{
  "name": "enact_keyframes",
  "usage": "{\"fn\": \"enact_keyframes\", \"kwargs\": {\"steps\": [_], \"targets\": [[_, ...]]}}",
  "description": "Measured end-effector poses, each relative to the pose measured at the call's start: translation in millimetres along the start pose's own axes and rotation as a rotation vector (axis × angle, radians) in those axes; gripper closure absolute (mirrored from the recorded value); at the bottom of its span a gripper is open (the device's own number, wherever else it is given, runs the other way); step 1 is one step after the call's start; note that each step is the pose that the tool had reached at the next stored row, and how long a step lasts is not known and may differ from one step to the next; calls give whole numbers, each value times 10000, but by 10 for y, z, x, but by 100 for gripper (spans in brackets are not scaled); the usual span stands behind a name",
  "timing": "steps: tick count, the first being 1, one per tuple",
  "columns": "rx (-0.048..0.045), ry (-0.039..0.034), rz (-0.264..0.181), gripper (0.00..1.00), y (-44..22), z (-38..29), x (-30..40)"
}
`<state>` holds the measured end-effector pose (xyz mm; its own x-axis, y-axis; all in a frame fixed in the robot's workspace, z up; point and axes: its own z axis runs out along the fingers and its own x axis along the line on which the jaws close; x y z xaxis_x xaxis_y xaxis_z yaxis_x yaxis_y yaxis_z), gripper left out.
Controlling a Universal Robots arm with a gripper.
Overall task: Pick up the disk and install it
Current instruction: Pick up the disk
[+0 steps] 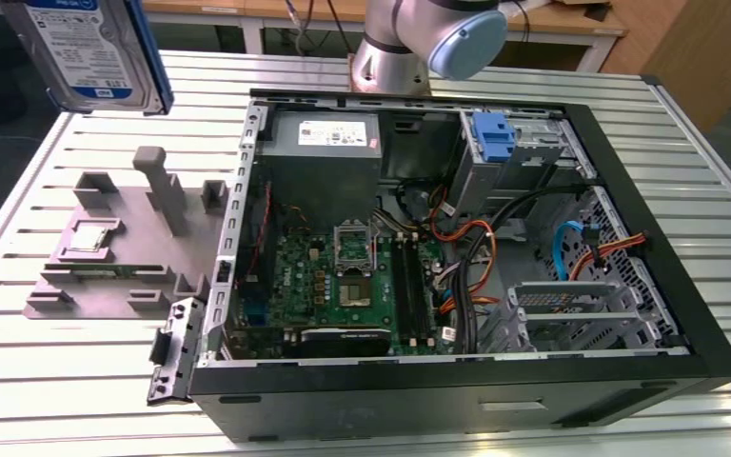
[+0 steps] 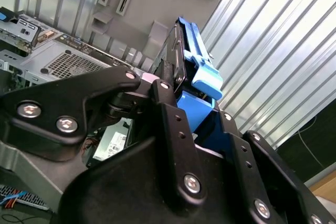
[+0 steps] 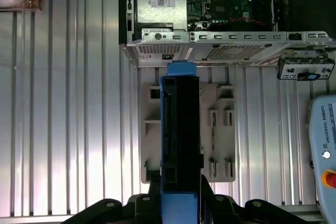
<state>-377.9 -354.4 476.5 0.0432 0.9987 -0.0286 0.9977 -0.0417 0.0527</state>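
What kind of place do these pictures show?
Probably a robotics lab or workshop: a robot arm, an open computer case on a ribbed metal table, and the tool holding the disk.

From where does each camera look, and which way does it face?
Exterior view: off the arm, facing down into the computer case; the arm shows.
First wrist view: on the wrist, facing down past the gripper onto the fixture.
Second wrist view: on the wrist, facing obliquely across the gripper.
All share the held disk.

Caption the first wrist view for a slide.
Gripper holds the disk edge-on over the grey holder on the slatted table, open computer case beyond.
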Motion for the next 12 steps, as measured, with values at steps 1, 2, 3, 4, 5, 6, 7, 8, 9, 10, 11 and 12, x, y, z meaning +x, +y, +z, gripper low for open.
{"fn": "enact_keyframes", "kwargs": {"steps": [1,2,3,4,5,6,7,8,9,10,11,12], "targets": [[0,0,0,63,13,1,1],[1,0,0,63,27,1,1],[0,0,-1,63,43,2,2],[1,-1,0,63,59,2,2],[1,-1,0,63,76,3,3],[2,-1,0,63,94,4,4],[1,-1,0,63,110,5,5],[0,0,0,63,128,6,6],[0,0,0,63,145,7,6],[1,0,0,63,161,8,7],[0,0,0,63,177,9,7],[0,0,0,63,192,10,7]]}}
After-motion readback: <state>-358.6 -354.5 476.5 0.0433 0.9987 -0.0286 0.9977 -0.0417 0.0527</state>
